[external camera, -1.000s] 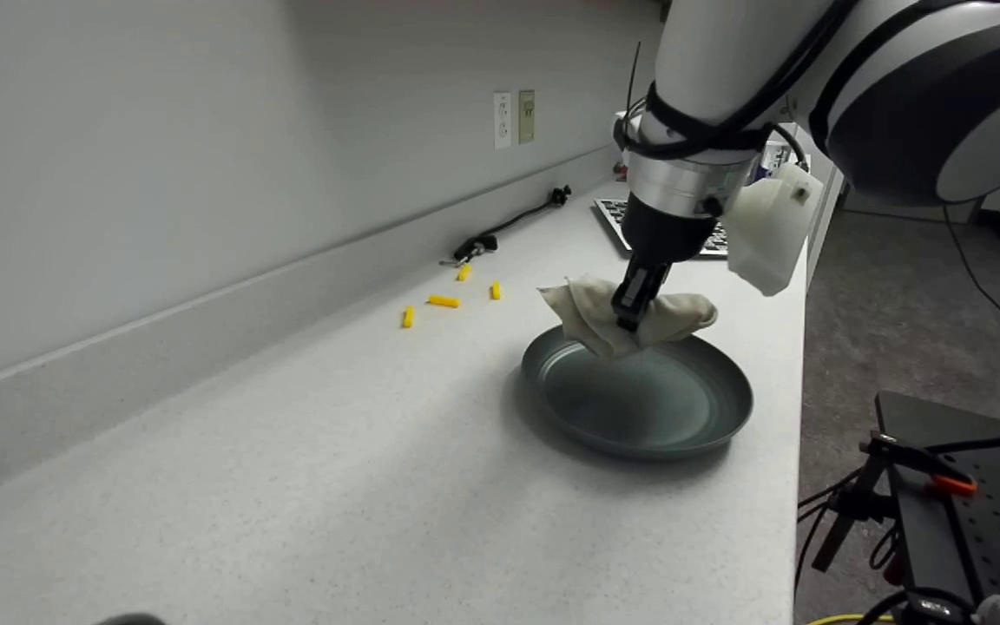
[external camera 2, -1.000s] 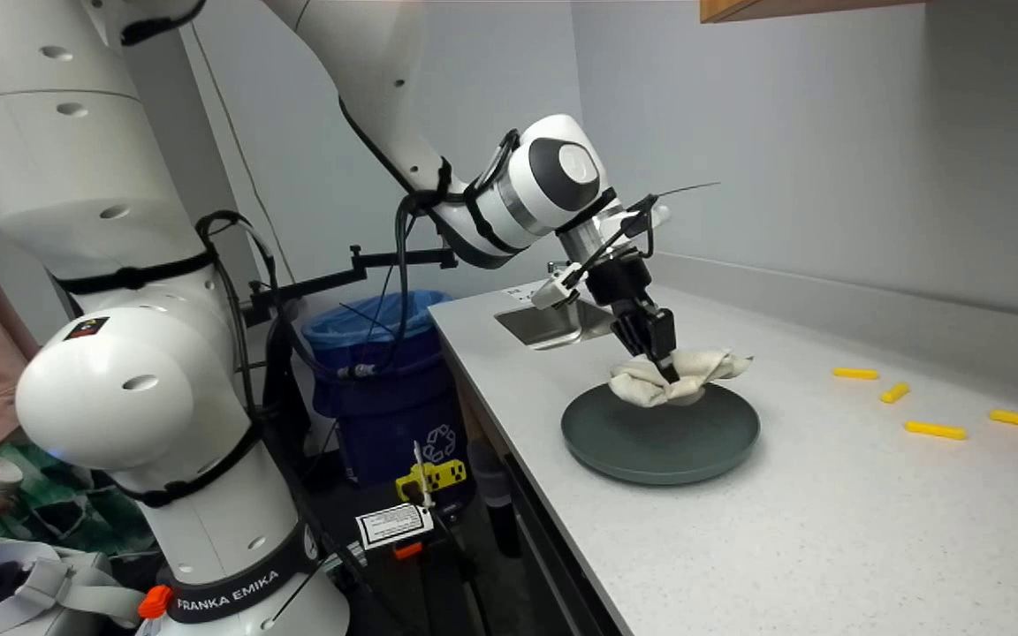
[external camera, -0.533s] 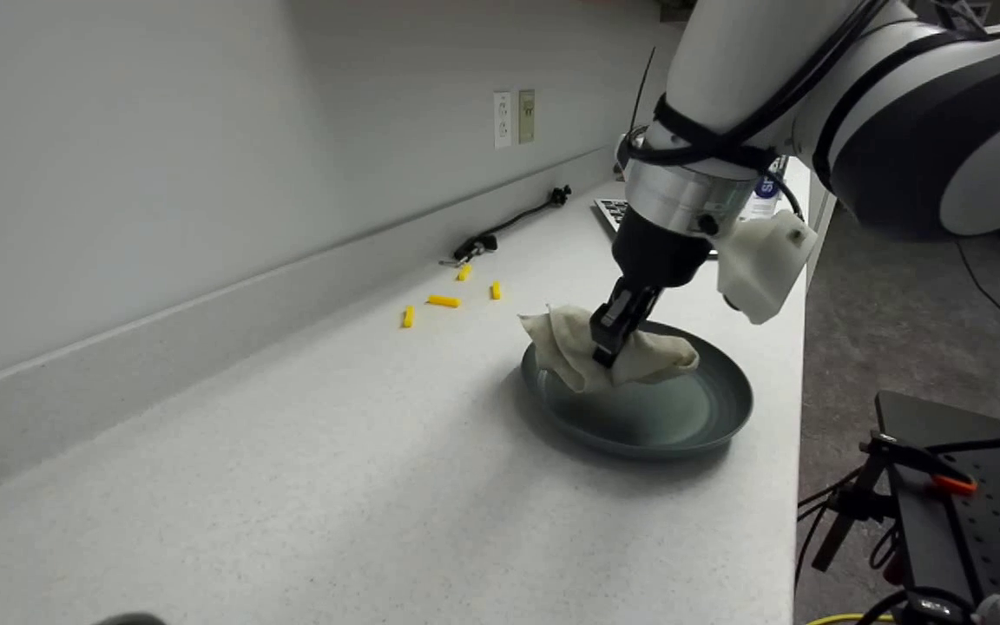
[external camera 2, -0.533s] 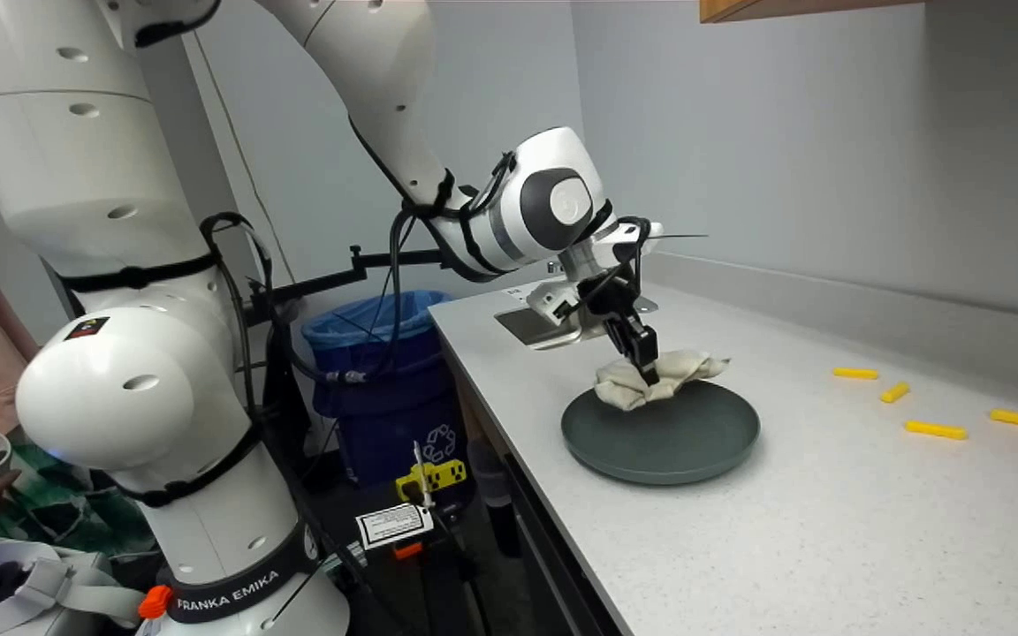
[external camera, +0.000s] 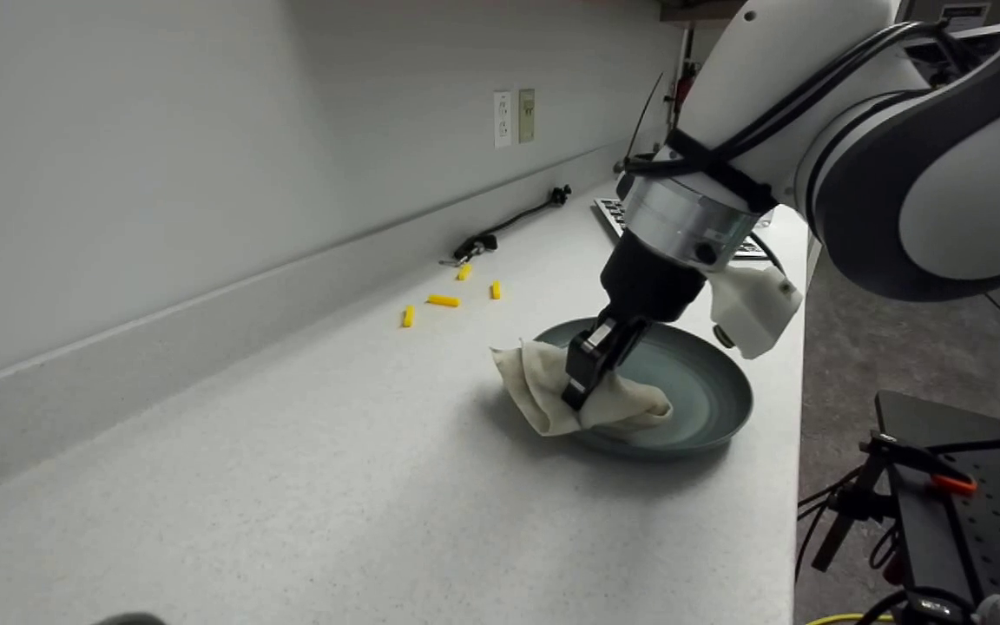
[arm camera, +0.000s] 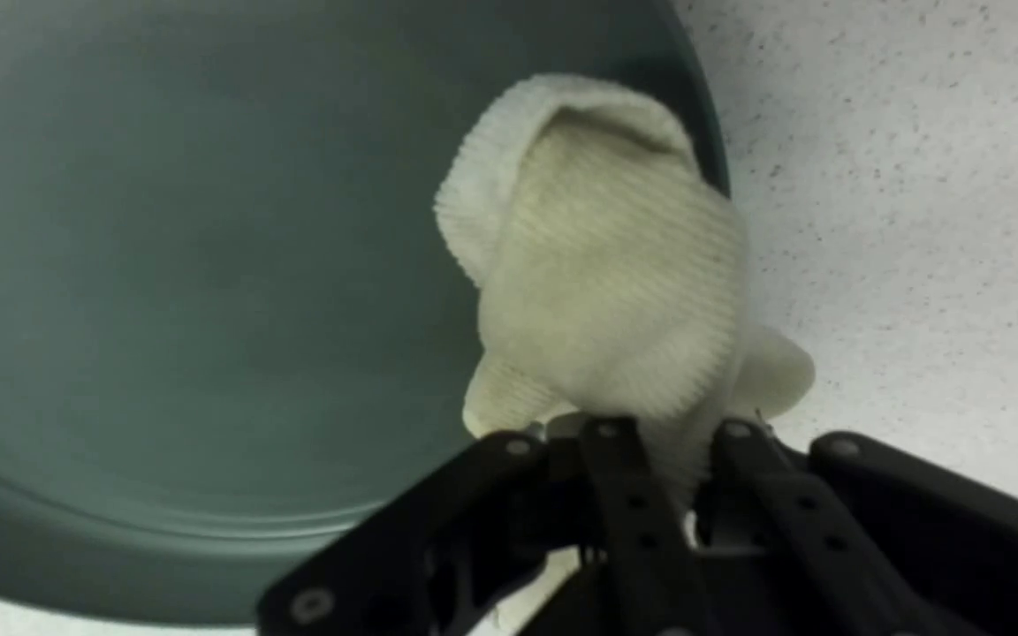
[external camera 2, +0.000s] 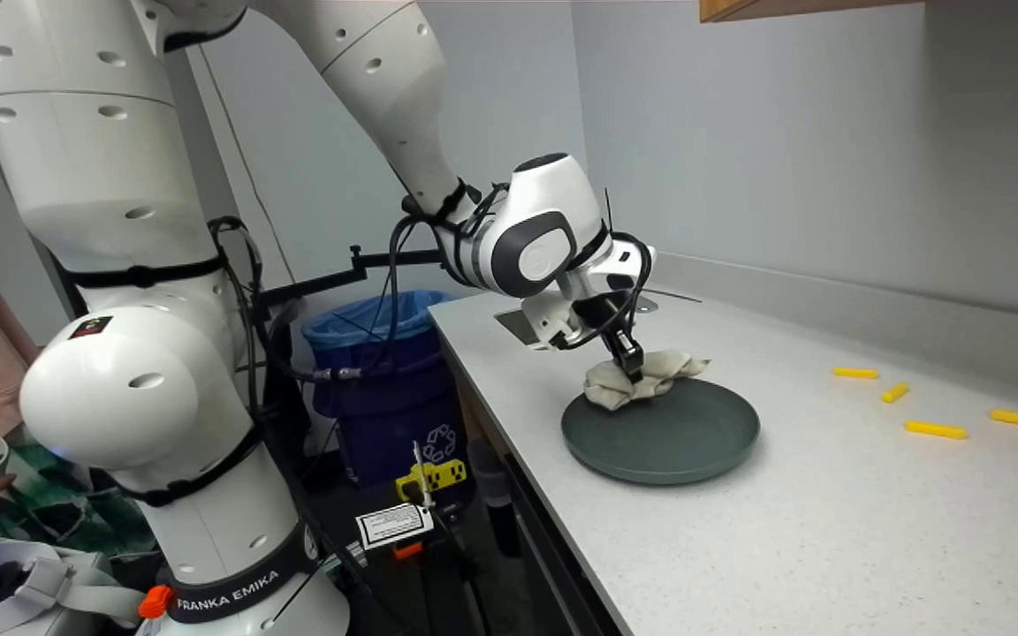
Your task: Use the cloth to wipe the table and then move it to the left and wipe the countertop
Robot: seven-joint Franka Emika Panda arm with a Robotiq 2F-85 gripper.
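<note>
A cream cloth (external camera: 535, 386) is bunched in my gripper (external camera: 585, 386). The gripper is shut on its middle, with folds sticking out on both sides. The cloth also shows in an exterior view (external camera 2: 608, 389) and in the wrist view (arm camera: 615, 274). It hangs over the rim of a dark green round plate (external camera: 695, 382); I cannot tell whether it touches. In the wrist view the cloth covers part of the rim of the plate (arm camera: 208, 265), and one fold reaches out over the counter. The plate lies on the white speckled countertop (external camera: 318, 486).
Several yellow pieces (external camera: 443, 301) lie on the counter towards the wall; they also show in an exterior view (external camera 2: 935, 430). A black cable with a clamp (external camera: 476, 246) lies along the backsplash. A metal sink (external camera 2: 518, 327) is beyond the plate. The counter's edge runs close by the plate.
My gripper has moved leftward in both exterior views, carrying the cloth, and has come lower with the wrist tilting more. The plate and yellow pieces have not moved.
</note>
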